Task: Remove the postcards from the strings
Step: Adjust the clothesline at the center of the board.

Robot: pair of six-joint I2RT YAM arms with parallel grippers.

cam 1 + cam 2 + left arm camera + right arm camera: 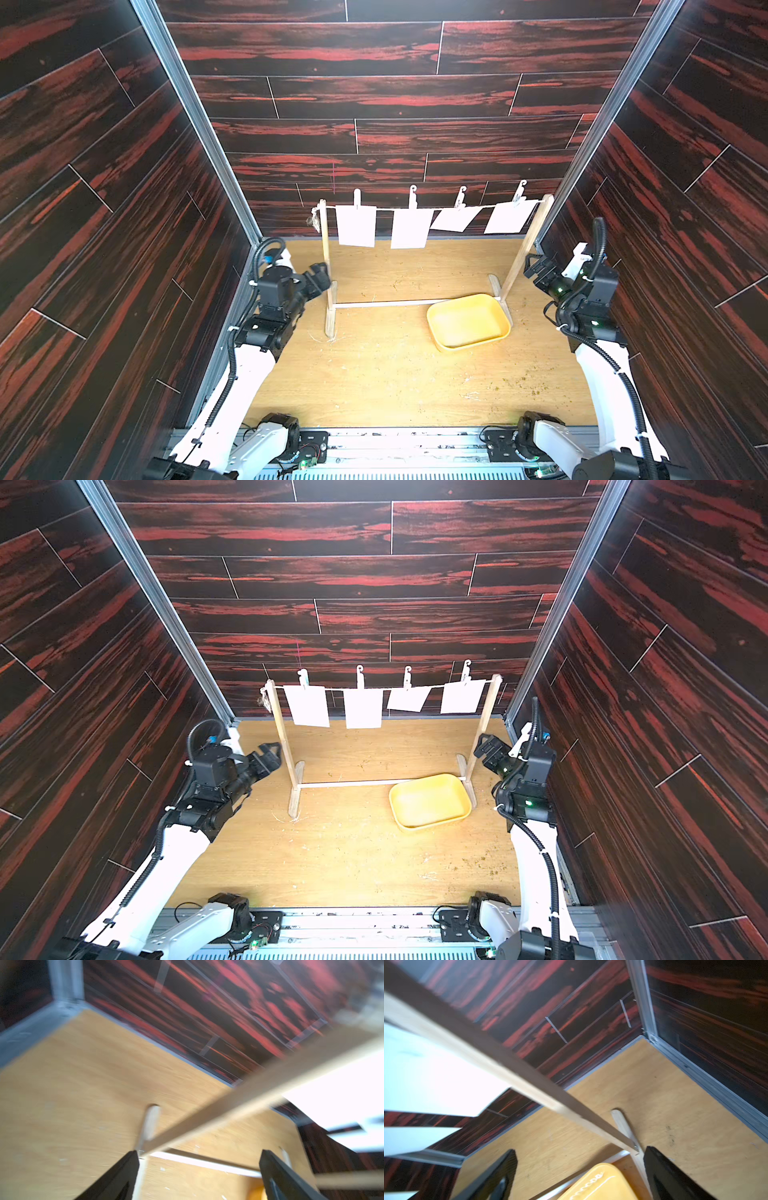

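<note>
Left hand [321, 276] and right hand [532, 266] hover raised, gaping.

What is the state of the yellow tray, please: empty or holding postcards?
Empty: in both top views the yellow tray shows only its bare inside, and all four postcards hang clipped to the string.

A yellow tray [467, 322] sits right of centre on the light wooden worktop [374, 374], at the right end of a white base rod [386, 304]. Four pale clothespins [412, 196] stand in a row at mid-frame, before dark red-streaked walls [374, 104].
</note>
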